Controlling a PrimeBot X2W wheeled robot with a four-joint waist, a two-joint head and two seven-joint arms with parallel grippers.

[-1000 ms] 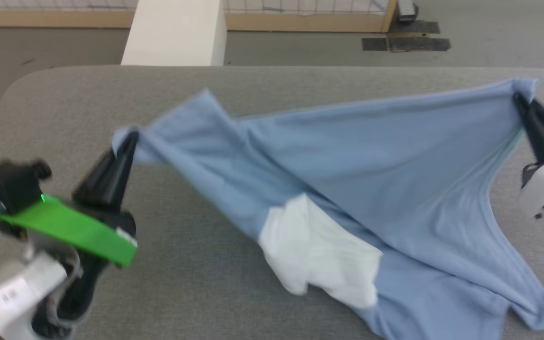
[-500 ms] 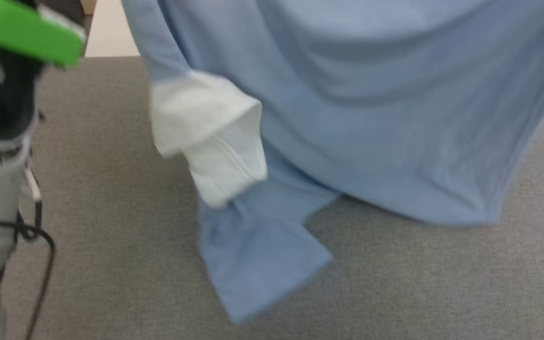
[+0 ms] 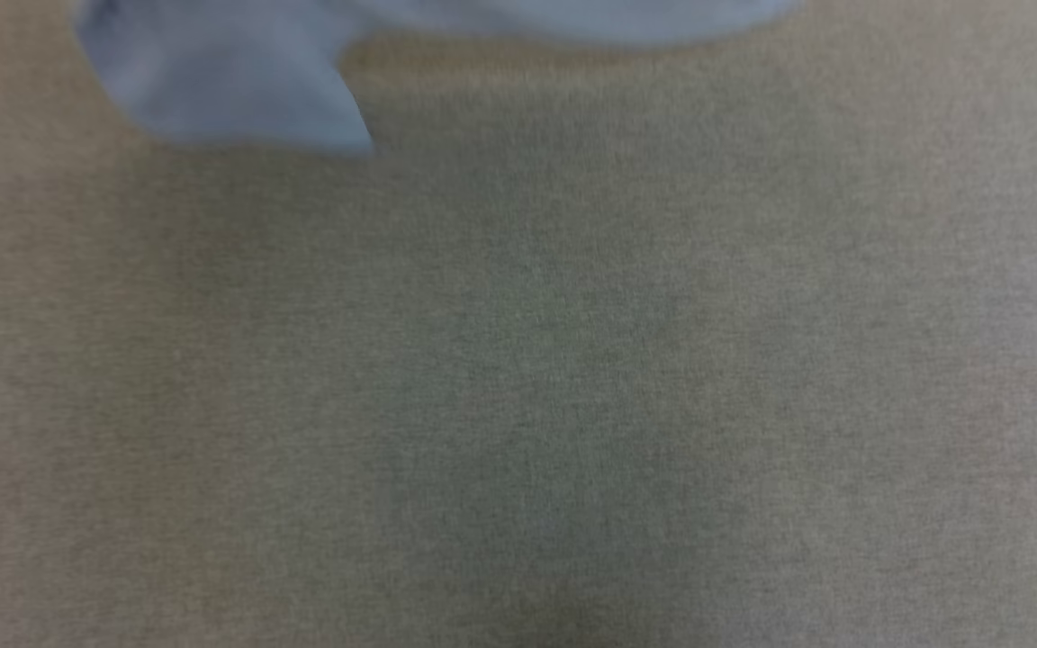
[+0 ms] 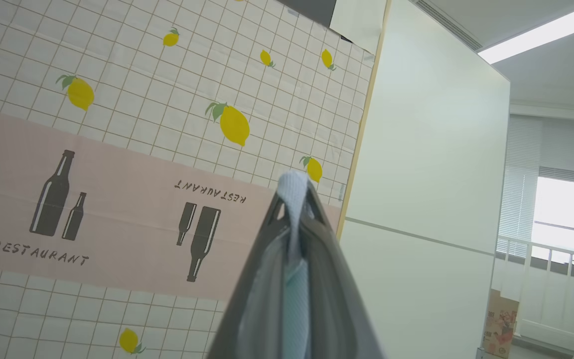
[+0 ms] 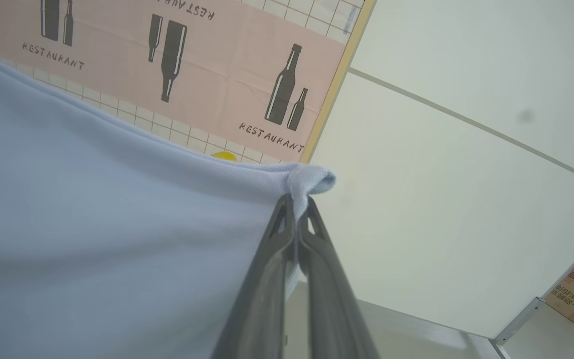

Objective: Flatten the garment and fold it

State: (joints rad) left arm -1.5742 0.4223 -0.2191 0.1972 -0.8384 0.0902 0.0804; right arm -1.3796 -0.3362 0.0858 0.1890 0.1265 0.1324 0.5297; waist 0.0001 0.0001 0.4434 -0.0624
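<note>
L fingers (image 4: 337,309), R fingers (image 5: 262,299) each clamped on light blue cotton shirt (image 5: 92,209) corners. I'd pull evenly, lower onto grey fabric table (image 3: 518,378). Blurry, prob. hem first.

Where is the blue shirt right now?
The shirt hangs lifted, its edge pinched in the left tool and the right tool; in the head view its lower part shows top left, over the grey surface.
</note>
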